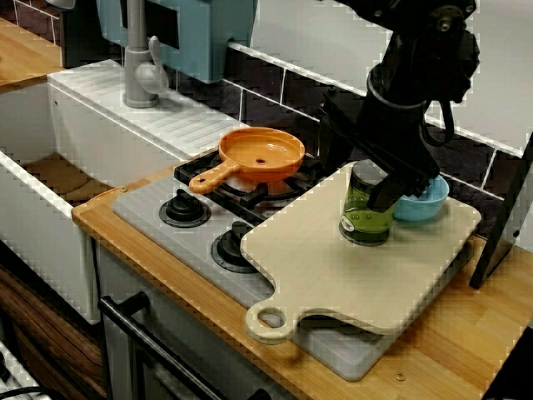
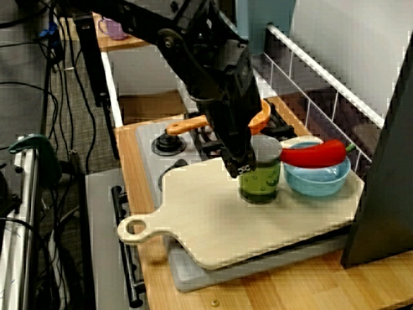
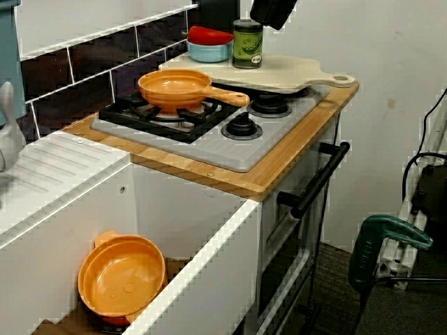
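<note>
**Gripper.** In the view across the sink, the black gripper is seen lowered from the upper right of the frame onto the green can. One finger is seen against the right side of the can. In the view from the oven side, the gripper is seen at the left side of the can, with a fingertip level with the upper half of the can. In the view along the counter, only the lower edge of the gripper is caught at the top of the frame, just above and to the right of the can. The fingers are apart, not clamped on the can.

**Can.** It is seen standing upright on the pale cutting board, right of centre in the view across the sink. Its lid is grey and its label is green.

**Surroundings.**
- A blue bowl is set on the board just right of the can, close to it or touching.
- A red pepper is laid across the bowl's rim.
- The board is laid over the right half of the grey stove, with its handle loop pointed toward the lower centre of the frame.
- An orange pan is placed on the rear left burner, well apart from the can.
- A second orange pot is seen in the sink, at the lower left of the view along the counter.
</note>
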`<state>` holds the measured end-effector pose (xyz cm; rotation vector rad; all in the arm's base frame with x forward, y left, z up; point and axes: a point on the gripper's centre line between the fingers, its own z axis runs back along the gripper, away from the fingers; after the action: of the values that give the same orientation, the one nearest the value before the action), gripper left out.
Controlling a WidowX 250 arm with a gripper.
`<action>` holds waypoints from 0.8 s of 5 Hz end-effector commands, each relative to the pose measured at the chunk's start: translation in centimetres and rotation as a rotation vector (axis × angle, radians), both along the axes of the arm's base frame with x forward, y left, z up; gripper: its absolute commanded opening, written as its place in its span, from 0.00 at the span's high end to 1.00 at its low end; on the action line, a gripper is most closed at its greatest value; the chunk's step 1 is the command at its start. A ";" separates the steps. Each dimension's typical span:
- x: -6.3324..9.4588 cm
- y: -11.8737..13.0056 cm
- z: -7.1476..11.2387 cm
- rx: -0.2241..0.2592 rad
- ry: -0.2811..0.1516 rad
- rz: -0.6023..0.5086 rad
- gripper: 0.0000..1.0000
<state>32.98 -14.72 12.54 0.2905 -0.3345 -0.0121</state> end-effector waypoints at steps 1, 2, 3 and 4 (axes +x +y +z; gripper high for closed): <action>-0.4 -0.2 2.6 -0.084 -0.048 -0.060 0.00; -0.1 0.3 2.8 -0.165 -0.014 -0.101 0.00; 0.2 0.6 2.8 -0.161 -0.019 -0.105 0.00; 0.6 0.7 2.7 -0.156 -0.022 -0.084 0.00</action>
<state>33.48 -13.97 13.07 0.1422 -0.3116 -0.0705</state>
